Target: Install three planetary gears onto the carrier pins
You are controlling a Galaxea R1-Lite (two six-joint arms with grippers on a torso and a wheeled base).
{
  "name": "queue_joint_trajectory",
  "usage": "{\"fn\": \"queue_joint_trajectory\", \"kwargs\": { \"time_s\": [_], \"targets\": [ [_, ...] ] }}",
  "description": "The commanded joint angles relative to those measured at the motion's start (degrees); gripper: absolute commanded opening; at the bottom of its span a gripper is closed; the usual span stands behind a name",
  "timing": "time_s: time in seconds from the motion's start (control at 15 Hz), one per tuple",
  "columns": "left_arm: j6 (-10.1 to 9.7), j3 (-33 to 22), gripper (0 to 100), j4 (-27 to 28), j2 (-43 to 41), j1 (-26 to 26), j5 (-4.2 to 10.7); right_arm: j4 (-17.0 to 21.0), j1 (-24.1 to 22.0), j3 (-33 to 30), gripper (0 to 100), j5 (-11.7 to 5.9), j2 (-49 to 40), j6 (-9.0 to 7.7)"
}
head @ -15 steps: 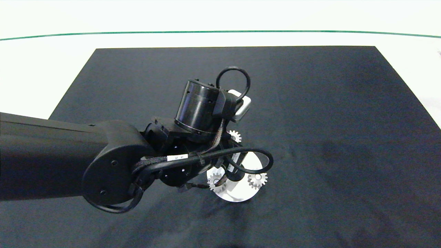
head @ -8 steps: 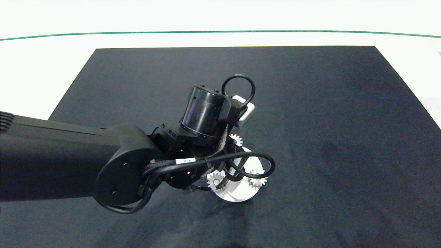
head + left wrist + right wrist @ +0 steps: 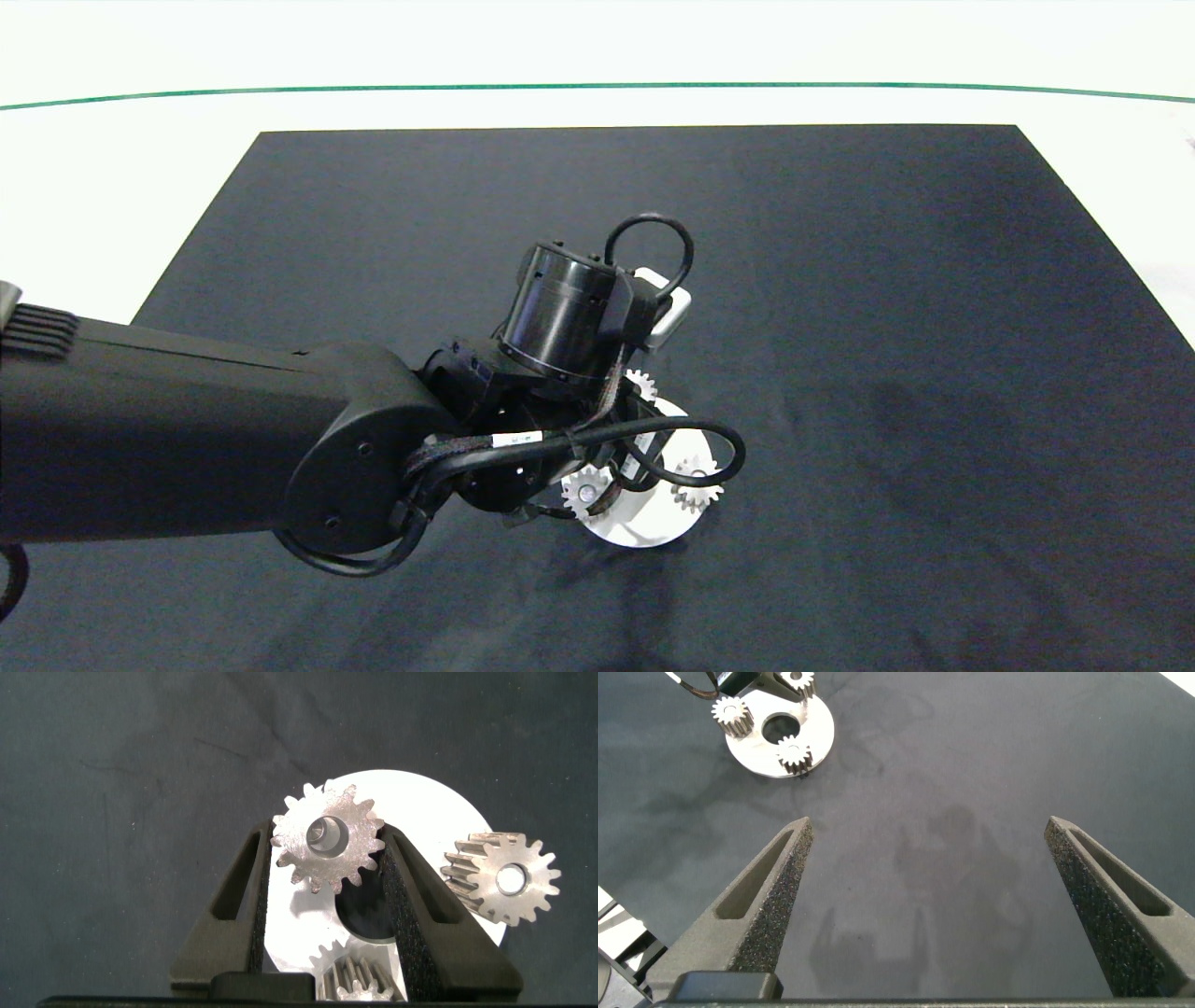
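Over white disc point(image 3: 420, 812), left gripper point(image 3: 327, 854) jaws clench third gear point(image 3: 327, 840) btwn pads; right gripper point(image 3: 929, 849) released.

The head view looks down at the bench from above; the left wrist view sits close over the white disc point(image 3: 420, 803), while the right wrist view faces the same disc point(image 3: 780, 737) from well apart, low across the mat

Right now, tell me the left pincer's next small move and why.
Probably keep the left pincer shut, line the gear up and lower it: the gear between its fingers still seems held above its pin on the white disc, and the other two gears sit on it already.
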Motion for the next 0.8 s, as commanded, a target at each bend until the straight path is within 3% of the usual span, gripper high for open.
{"fn": "queue_joint_trajectory", "kwargs": {
  "time_s": [0.07, 0.8],
  "targets": [
    [0.04, -0.09, 10, -0.07, 0.33, -0.01, 0.15, 0.12, 0.03, -0.08, 100, -0.15, -0.13, -0.13],
    [0.04, -0.70, 10, -0.33, 0.68, 1.13, 0.15, 0.12, 0.03, 0.01, 100, -0.07, 0.04, -0.13]
  ]
}}
